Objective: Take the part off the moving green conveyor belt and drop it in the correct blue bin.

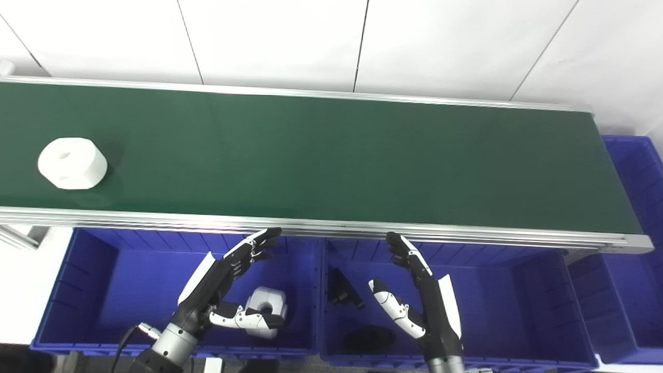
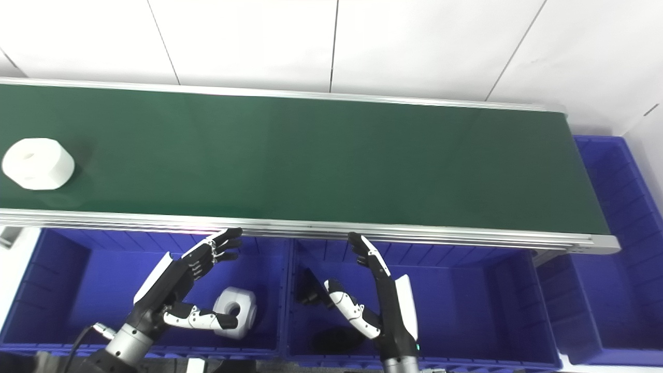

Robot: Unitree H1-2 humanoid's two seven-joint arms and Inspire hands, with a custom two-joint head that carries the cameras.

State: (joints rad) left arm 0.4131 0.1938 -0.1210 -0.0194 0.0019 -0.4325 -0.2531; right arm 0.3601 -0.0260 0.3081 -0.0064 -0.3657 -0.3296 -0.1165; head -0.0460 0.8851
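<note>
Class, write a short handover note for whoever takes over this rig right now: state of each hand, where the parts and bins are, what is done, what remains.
Left hand: open, empty, above the left blue bin.
Right hand: open, empty, above the middle blue bin.
On the green conveyor belt: one white part, far left, untouched.
Done: a similar white part in the bin already lies in the left one; dark parts lie in the middle one.
Left: pick the white part off the belt and drop it, probably in the left bin.
</note>
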